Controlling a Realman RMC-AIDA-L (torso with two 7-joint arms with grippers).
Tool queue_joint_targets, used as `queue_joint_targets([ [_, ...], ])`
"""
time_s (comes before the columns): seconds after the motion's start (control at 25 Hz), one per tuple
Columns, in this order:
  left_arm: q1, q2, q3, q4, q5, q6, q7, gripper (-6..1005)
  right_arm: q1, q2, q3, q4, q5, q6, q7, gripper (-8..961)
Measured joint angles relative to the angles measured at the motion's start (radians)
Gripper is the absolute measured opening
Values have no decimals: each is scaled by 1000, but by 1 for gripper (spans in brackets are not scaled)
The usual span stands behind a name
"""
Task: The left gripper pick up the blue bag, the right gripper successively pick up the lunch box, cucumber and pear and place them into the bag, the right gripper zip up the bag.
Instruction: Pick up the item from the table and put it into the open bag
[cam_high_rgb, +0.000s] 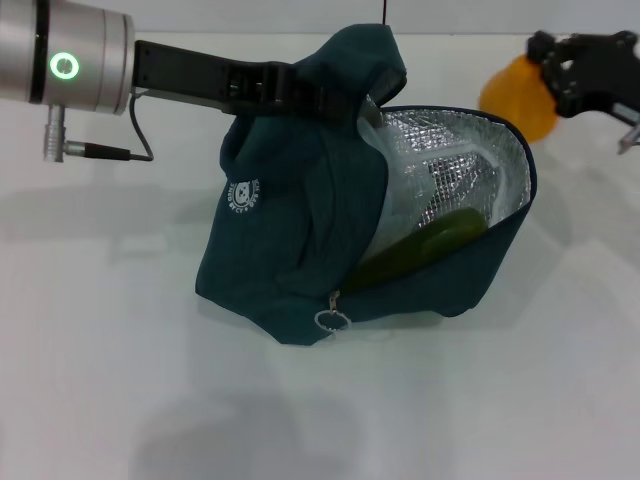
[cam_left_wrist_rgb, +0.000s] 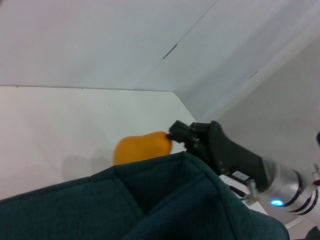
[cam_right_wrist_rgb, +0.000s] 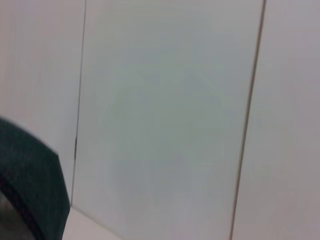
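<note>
White table (cam_high_rgb: 520, 400): plain matte surface, bearing the whole layout in the head view.

Blue bag (cam_high_rgb: 290, 250): dark teal fabric, standing mid-table with its base on the surface and its top lifted at the rear left. The mouth gapes toward the right side, showing silver foil lining (cam_high_rgb: 455, 150). A round white logo (cam_high_rgb: 243, 196) sits on the left face. The fabric rim also fills the lower part of the left wrist view (cam_left_wrist_rgb: 165, 200), and a dark corner of it shows in the right wrist view (cam_right_wrist_rgb: 30, 175).

Left gripper (cam_high_rgb: 300, 88): arm reaches in from the left edge, silver cuff with a green ring light, dark fingers buried in the bag's upper fabric near its peak. Jaws appear clamped on the fabric, holding the top up.

Right gripper (cam_high_rgb: 560, 75): black, at the far right rear, beyond the bag's open mouth. Jaws closed on the pear; the left wrist view shows the fingertips pressed against its narrow end (cam_left_wrist_rgb: 175, 137).

Pear (cam_high_rgb: 515, 95): orange-yellow, held at the gripper, behind and to the right of the bag's rim, outside the bag. It is clear of the table.

Cucumber (cam_high_rgb: 430, 245): dark green, lying slantwise inside the bag along the lower lining.

Lunch box (cam_high_rgb: 440, 175): clear plastic, inside the bag above the cucumber, hard to separate from the foil.

Zip pull (cam_high_rgb: 332, 320): metal ring, hanging at the bag's lower front edge, zip undone.
</note>
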Motion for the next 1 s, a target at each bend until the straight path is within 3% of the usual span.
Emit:
queue_joint_targets([
  [0.16,5,3,0,1,-12,0,0,56,-52,-5,0,-103,-1,-96,85,42],
  [0.4,19,9,0,7,-25,0,0,56,-72,-6,-1,-187,1,-254,185,51],
  [0.64,21,10,0,7,-26,-1,0,56,-58,-3,-17,-194,-1,-355,244,60],
  [1.0,19,9,0,1,-26,-8,0,56,-38,-2,-105,-184,-1,-402,293,73],
])
